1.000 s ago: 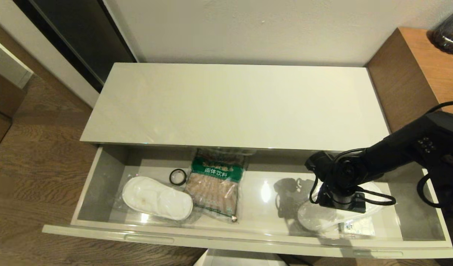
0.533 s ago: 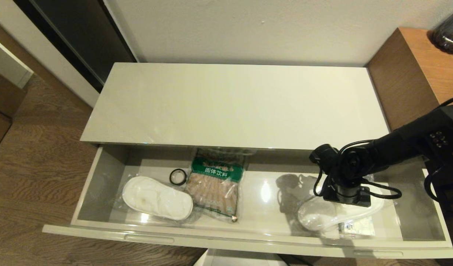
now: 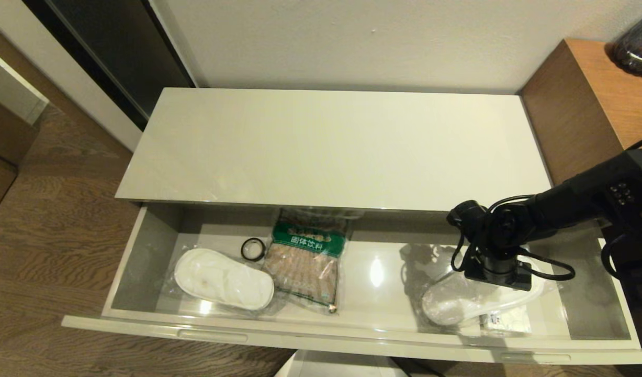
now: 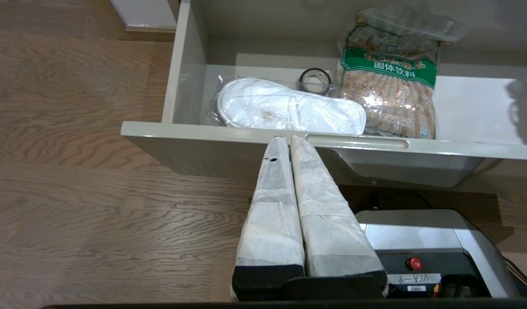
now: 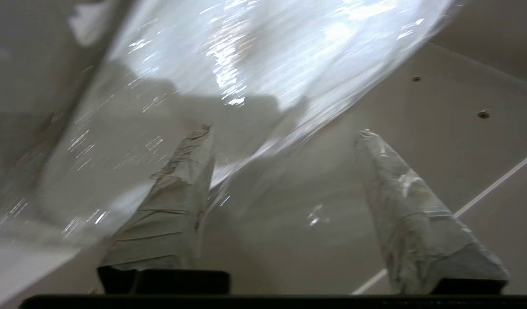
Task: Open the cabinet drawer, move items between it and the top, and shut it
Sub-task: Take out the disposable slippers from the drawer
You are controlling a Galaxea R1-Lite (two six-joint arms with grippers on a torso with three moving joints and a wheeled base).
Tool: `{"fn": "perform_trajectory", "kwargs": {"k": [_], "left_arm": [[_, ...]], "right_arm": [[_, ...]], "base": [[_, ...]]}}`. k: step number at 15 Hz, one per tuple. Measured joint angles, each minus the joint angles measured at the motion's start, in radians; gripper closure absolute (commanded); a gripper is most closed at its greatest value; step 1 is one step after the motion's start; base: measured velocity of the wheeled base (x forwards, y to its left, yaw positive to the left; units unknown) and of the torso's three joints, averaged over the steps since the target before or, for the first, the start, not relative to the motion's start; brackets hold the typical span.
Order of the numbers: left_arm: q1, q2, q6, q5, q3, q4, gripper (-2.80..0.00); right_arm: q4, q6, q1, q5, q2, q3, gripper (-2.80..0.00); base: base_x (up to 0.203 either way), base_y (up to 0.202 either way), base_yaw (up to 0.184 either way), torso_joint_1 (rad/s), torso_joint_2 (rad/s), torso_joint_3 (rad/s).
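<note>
The drawer (image 3: 347,340) stands pulled out below the glossy cream top (image 3: 331,146), which is bare. At the drawer's left lie a bagged white slipper pair (image 3: 224,280) and a black tape roll (image 3: 253,249). At its right lies another bagged slipper pair (image 3: 457,306), with a flat white packet (image 3: 506,320) beside it. My right arm (image 3: 501,235) reaches down over that bag. My right gripper (image 5: 284,131) is open, fingers wide apart just above the clear plastic (image 5: 229,64). My left gripper (image 4: 285,137) is shut and empty, outside the drawer front (image 4: 203,133) beside its handle slot (image 4: 357,141).
A brown bag with a green label (image 3: 306,262) lies in the middle of the drawer, next to the tape roll. A brown wooden unit (image 3: 587,104) with a dark jar (image 3: 637,50) stands to the right. My own base (image 4: 418,240) sits below the drawer front.
My right gripper has gone from shut to open, letting go of the right slipper bag, which now rests in the drawer. The right arm shifted slightly to the right. The left arm stayed still.
</note>
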Motion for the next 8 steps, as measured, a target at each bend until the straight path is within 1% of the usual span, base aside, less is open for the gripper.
{"fn": "perform_trajectory", "kwargs": {"k": [3,5,8], "left_arm": [[0.001,0.000,0.000,0.000,0.000,0.000,0.00],[0.001,0.000,0.000,0.000,0.000,-0.001,0.00],[0.001,0.000,0.000,0.000,0.000,0.000,0.00]], "right_arm": [[-0.049,0.002,-0.023,0.011,0.012,0.016,-2.80],[-0.052,0.002,-0.033,0.015,0.009,0.019,-2.80],[-0.088,-0.021,-0.038,0.034,-0.010,0.010,-2.80]], "base": [[0.000,0.000,0.000,0.000,0.00,0.000],[0.000,0.000,0.000,0.000,0.00,0.000],[0.000,0.000,0.000,0.000,0.00,0.000]]}}
